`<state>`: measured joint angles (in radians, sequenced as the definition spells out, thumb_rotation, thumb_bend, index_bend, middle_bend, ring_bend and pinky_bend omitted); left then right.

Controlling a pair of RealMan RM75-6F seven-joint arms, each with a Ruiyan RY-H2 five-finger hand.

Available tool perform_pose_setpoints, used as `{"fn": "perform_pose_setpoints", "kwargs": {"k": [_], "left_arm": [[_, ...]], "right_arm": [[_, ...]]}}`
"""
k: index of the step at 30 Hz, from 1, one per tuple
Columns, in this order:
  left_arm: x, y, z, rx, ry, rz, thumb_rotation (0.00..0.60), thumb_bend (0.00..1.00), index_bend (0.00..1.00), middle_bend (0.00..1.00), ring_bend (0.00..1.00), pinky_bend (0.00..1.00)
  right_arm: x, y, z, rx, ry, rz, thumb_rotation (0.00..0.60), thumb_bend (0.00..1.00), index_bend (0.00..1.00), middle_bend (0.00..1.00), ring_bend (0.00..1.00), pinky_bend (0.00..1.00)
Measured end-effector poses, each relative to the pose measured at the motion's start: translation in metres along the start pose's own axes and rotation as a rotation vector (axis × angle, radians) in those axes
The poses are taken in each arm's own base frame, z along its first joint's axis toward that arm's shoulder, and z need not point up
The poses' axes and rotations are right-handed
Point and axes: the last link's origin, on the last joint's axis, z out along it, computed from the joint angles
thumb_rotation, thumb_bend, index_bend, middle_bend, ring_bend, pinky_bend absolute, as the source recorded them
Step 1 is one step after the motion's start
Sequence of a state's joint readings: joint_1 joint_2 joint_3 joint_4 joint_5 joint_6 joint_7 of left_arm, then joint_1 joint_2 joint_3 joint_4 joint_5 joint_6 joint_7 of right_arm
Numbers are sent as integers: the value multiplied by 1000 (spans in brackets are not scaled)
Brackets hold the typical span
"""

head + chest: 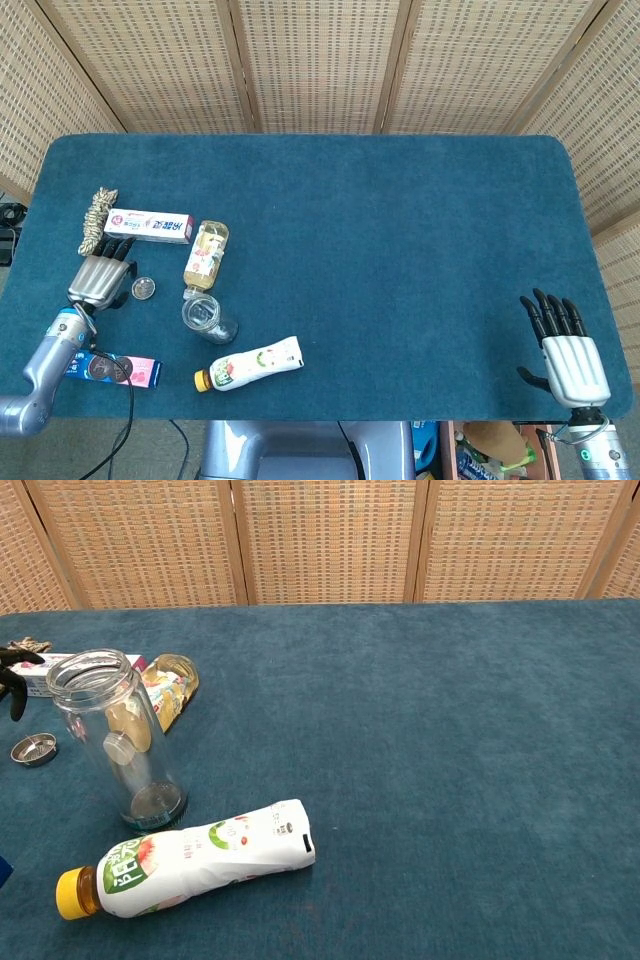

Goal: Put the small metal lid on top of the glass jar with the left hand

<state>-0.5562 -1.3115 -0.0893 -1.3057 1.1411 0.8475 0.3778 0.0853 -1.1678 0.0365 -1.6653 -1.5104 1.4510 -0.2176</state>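
The small metal lid (144, 288) lies flat on the blue cloth, left of the glass jar (204, 314). The jar stands upright with its mouth bare, and in the chest view the jar (114, 738) rises just right of the lid (34, 749). My left hand (99, 277) hovers just left of the lid, fingers apart, holding nothing; only its dark fingertips (12, 676) show at the chest view's left edge. My right hand (564, 346) hovers open near the table's front right corner, far from both.
A toothpaste box (148, 225) and a rope coil (97, 218) lie behind the left hand. A small yellow bottle (205, 251) lies behind the jar. A drink bottle (251, 365) lies in front of the jar, and a cookie packet (112, 369) sits at the front edge.
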Motion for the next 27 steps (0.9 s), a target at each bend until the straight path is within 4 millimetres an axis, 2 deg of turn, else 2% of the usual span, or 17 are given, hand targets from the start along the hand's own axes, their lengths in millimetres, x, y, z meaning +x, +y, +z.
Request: {"fn": "perform_pose_setpoints", "kwargs": {"k": [27], "left_arm": [[-15, 15, 19, -17, 1, 4, 600, 372, 455, 0, 0, 0]], "right_arm": [[-1, 1, 1, -5, -4, 1, 600, 24, 0, 0, 0, 29]]}}
